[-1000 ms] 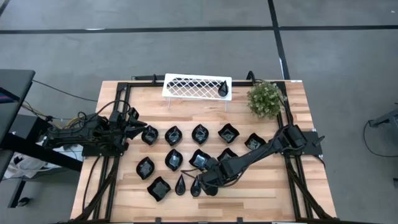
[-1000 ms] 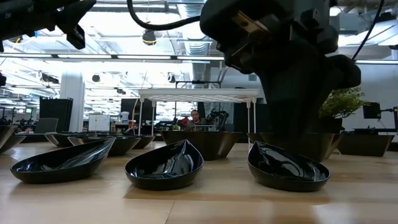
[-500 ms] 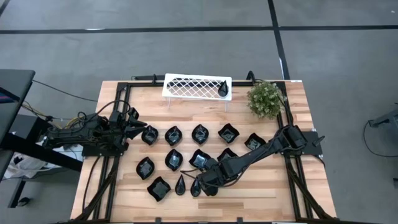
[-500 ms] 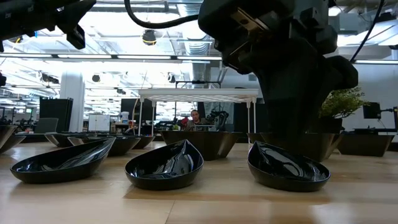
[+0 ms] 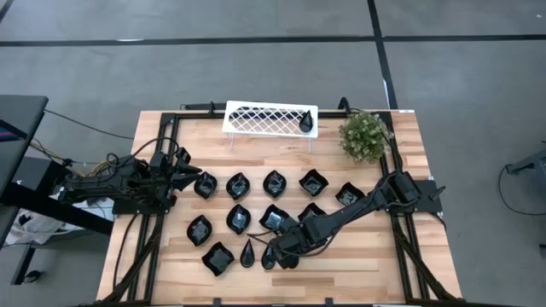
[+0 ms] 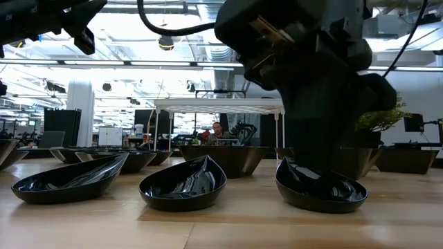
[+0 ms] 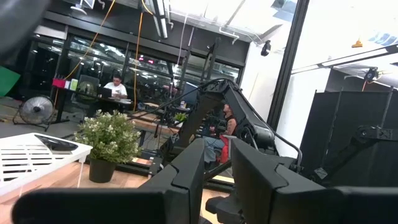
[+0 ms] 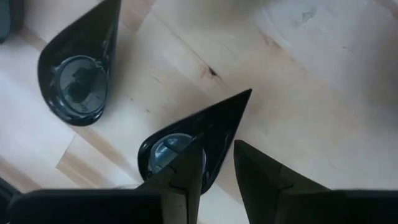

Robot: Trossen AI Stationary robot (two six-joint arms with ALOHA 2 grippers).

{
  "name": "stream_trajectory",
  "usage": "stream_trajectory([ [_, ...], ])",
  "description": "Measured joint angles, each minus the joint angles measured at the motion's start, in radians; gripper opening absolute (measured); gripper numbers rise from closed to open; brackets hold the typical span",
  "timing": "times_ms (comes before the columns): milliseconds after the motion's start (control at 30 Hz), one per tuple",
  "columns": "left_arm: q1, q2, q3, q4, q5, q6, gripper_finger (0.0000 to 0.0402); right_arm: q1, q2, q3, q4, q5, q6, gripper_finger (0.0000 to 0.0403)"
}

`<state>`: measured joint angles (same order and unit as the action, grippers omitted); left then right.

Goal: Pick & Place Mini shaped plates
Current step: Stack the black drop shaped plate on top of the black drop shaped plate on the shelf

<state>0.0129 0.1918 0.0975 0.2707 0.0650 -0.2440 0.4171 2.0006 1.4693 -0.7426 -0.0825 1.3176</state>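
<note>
We see the right gripper (image 5: pixel 275 256) low at the tabletop's (image 5: pixel 358 273) near edge, over one teardrop plate (image 8: pixel 196 140), with a second teardrop plate (image 8: pixel 79 68) just beside it. Behind this gripper the other plates (image 5: pixel 275 182) lie in rows. Farther behind stands the rack (image 5: pixel 269 118), with the plant (image 5: pixel 365 136) at its right. The left gripper (image 5: pixel 189 176) sits beside the rows' left end.

Table top (image 5: pixel 281 162) is pale wood planks, visible grain and knots, smooth low-sheen finish; black metal frame (image 5: pixel 171 119) runs around it. Mini shaped plates (image 6: pixel 183 184) are glossy black, ceramic-like, mirroring ceiling lights, and the teardrop plate (image 8: pixel 199 140) under the right gripper (image 8: pixel 217 165) has a shiny rim; gripper fingers (image 8: pixel 180 177) look like matt black plastic. At 12 o'clock the white lattice rack (image 5: pixel 264 119) looks painted matt, with a leafy green plant (image 5: pixel 364 136) toward 2 o'clock.
</note>
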Motion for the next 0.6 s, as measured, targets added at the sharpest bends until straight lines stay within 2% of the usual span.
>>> stream_trajectory([
  [600, 0.000, 0.000, 0.000, 0.000, 0.000, 0.000, 0.0082, 0.000, -0.001, -0.037, 0.036, 0.000, 0.008, 0.0087],
])
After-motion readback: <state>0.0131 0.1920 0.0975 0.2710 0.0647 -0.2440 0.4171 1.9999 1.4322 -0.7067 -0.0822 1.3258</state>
